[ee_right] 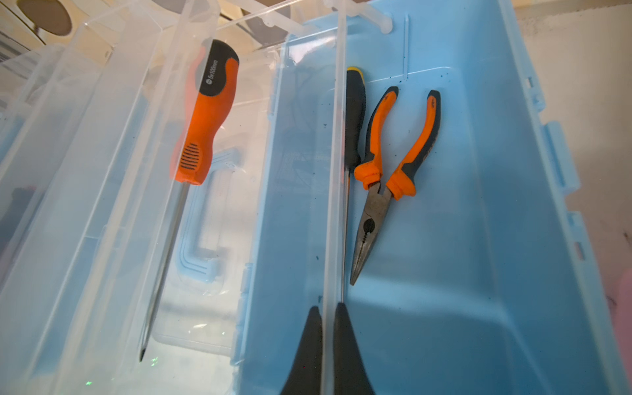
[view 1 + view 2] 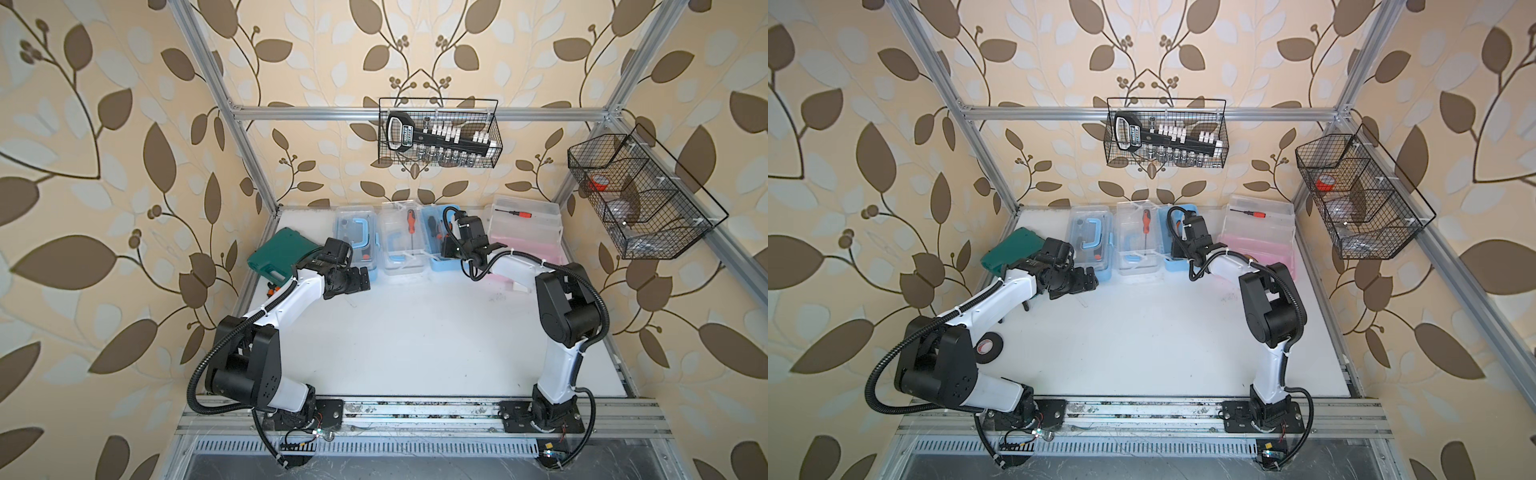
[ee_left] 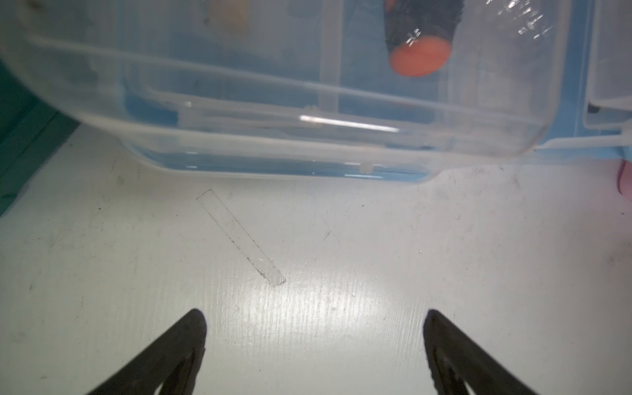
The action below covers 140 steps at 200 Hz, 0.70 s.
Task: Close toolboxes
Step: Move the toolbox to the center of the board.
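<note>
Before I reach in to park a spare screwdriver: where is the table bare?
Bare: the table centre, bordered by the left arm, the right arm and the toolboxes behind. Crowded: the back edge, with the green case, the toolboxes and the right gripper; a tape roll lies beside the left arm.

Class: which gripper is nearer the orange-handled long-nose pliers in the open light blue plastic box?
Right. The right gripper grips the clear lid edge beside the pliers; the left gripper hangs open over the white table by the closed blue box.
</note>
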Tool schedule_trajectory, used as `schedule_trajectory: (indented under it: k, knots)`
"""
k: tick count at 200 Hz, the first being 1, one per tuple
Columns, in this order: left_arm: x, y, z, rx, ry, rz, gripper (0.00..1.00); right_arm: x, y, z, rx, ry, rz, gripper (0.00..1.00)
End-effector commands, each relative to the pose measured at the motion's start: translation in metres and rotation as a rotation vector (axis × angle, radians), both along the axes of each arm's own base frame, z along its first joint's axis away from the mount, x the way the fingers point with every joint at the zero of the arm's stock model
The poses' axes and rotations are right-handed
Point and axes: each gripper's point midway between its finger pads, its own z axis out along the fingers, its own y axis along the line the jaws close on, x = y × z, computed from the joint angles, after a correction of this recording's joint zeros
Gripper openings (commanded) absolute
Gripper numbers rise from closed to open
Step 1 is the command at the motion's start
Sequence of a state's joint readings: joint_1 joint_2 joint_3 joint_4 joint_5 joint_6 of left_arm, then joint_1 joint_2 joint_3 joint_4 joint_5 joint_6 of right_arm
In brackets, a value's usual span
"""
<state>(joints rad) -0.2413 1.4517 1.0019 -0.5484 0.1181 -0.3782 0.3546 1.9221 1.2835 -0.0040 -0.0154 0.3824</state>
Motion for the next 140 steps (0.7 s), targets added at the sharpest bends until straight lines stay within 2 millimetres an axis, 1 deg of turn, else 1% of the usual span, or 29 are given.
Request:
schedule_trajectory:
  k: [1, 24, 39, 68, 96, 140]
  knots:
    - [0.001, 0.002, 0.008, 0.012, -0.030, 0.022, 0.99, -0.048, 0.012, -0.035, -0.006, 0.162, 0.064, 0.00]
    - [0.001, 0.001, 0.011, 0.004, -0.029, 0.019, 0.99, -0.066, 0.011, -0.034, 0.005, 0.175, 0.061, 0.00]
    - [-0.002, 0.000, 0.009, -0.001, -0.027, 0.019, 0.99, -0.081, 0.008, -0.036, 0.010, 0.192, 0.057, 0.00]
    - [-0.011, 0.002, 0.006, 0.000, -0.022, 0.024, 0.99, -0.110, 0.006, -0.045, 0.023, 0.222, 0.070, 0.00]
    - [-0.021, -0.002, 0.003, -0.006, -0.016, 0.017, 0.99, -0.137, -0.001, -0.049, 0.028, 0.245, 0.065, 0.00]
    - [-0.028, -0.011, -0.006, -0.003, 0.002, -0.006, 0.99, -0.171, -0.006, -0.042, 0.062, 0.242, 0.073, 0.00]
